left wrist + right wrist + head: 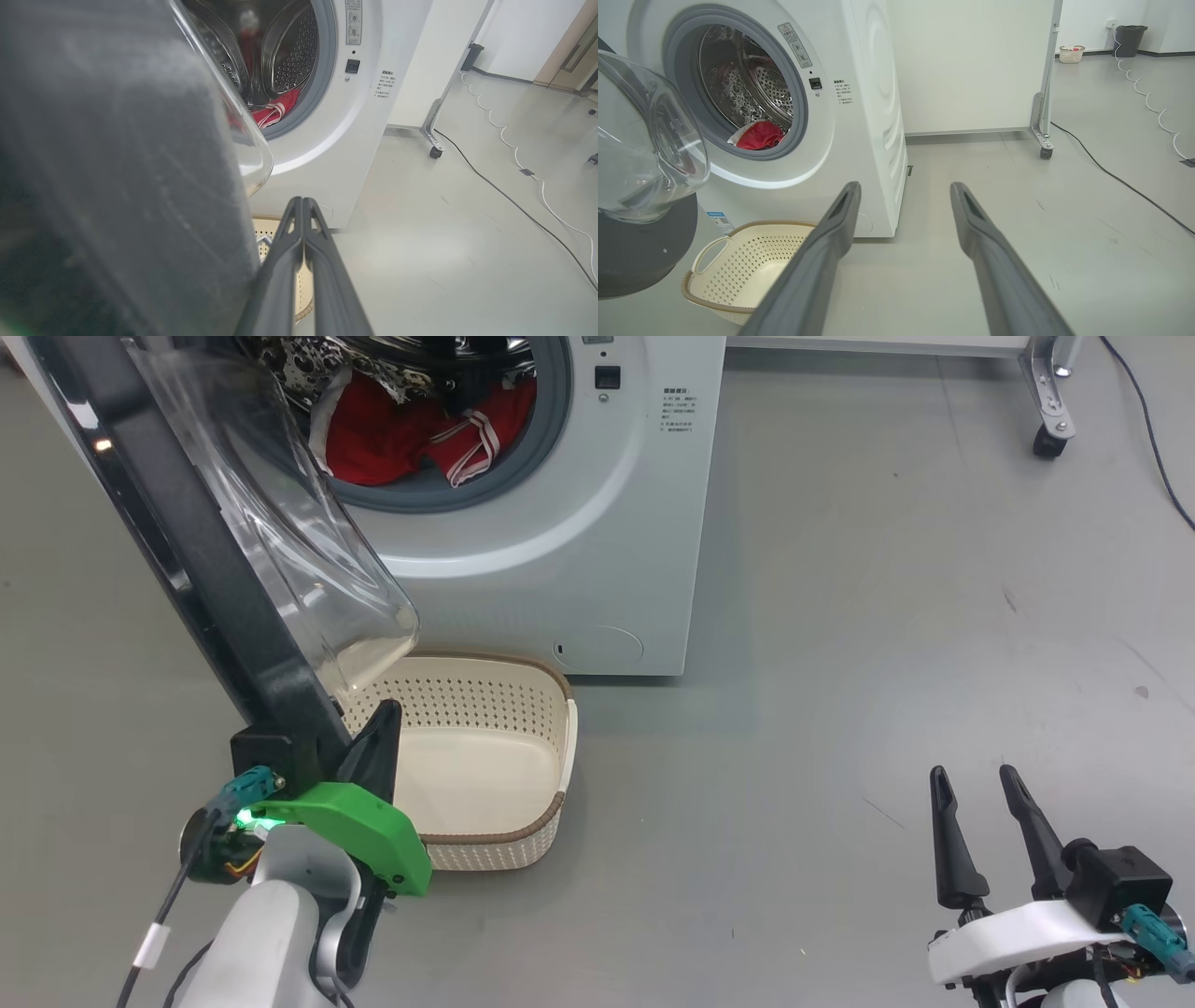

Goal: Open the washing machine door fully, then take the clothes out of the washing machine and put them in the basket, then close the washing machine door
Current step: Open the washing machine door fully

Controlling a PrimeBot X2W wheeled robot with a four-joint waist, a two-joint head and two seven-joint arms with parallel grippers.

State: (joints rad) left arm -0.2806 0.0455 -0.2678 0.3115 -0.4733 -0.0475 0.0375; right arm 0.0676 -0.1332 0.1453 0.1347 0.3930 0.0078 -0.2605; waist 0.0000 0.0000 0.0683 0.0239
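**Washing machine door (210, 579) stands ajar, left gripper (384, 717) at its inner rim**

Seen edge-on from the head camera, the door juts out from the washing machine (579, 541), and its clear glass bowl hangs over the left end of the basket (553, 803). The red clothes (387, 439) lie in the drum and the basket holds nothing, so the step in hand looks like finishing the door's swing.

The left gripper has its two fingers pressed together with nothing between them. It lies along the bowl side of the black rim near the lower edge, though actual contact cannot be confirmed. A good push would probably use the flat of those closed fingers on the rim, not the glass. It should follow the arc about the hinge and stay above the basket's rim so the basket is not dragged along. The right gripper (974, 779) waits well apart over bare floor, fingers spread and holding nothing.

The left wrist view confirms what the head view leaves unclear: the fingertips (299, 210) meet fully, just beside the blurred dark rim. The right wrist view adds the perforated steel drum wall, the basket's loop handle (710, 245) and a small blue sticker (720, 221) low on the washer. It also shows a clear path from porthole to basket.
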